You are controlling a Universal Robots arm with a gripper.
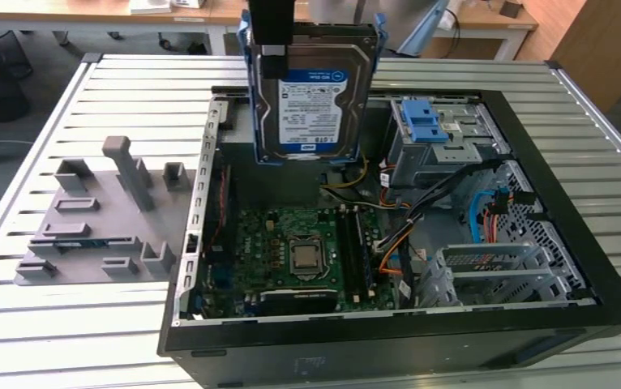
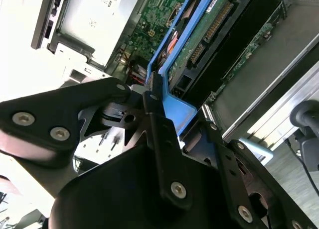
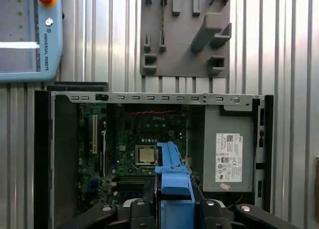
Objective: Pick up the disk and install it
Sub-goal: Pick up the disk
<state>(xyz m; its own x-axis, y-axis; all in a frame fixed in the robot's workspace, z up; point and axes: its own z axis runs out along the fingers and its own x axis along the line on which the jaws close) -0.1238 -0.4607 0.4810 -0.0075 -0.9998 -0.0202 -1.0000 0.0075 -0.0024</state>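
Silver disk (image 1: 313,97), exterior view: hangs upright, blue-framed, above the open computer case (image 1: 397,344), clear of the motherboard (image 1: 289,251).
Gripper (image 1: 278,58), exterior view: clamped on the disk's upper edge.
Blue latch (image 1: 421,121), exterior view: inside the case, near the disk but apart from it.
Fingers (image 2: 154,119), second wrist view: pinched tight on the disk's blue edge.
Disk, first wrist view: its blue end juts over the motherboard, with the grey power supply box (image 3: 227,154) alongside.
Progress: pick-up looks done; the disk is not yet seated in the case.
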